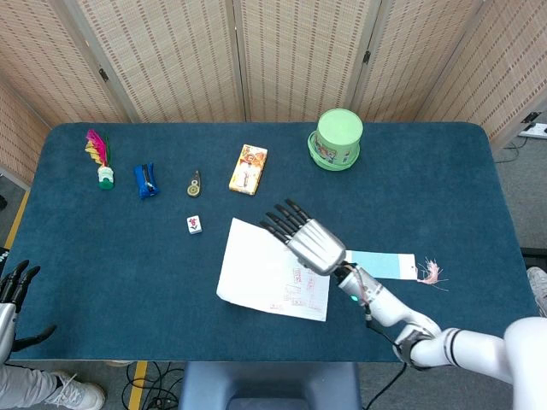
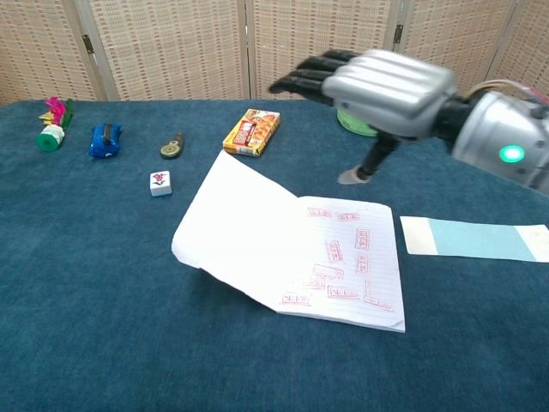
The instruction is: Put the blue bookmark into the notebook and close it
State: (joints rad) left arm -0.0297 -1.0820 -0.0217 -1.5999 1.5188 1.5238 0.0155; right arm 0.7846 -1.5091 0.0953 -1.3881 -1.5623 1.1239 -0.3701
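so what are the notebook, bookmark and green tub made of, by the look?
Notebook: matte ruled paper, its thin leaf curling up.
Bookmark: flat matte card, probably, with a thread tassel in the head view.
Green tub: likely plastic, smooth with a slight sheen.

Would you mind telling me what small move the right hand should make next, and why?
Probably swing the right hand toward the robot's right and lower it onto the light-blue paper bookmark. The hand is open and holds nothing, raised above the white notebook, which already lies open with its page lifted. The bookmark lies flat on the dark blue table just beyond the notebook's right edge, not yet picked up.
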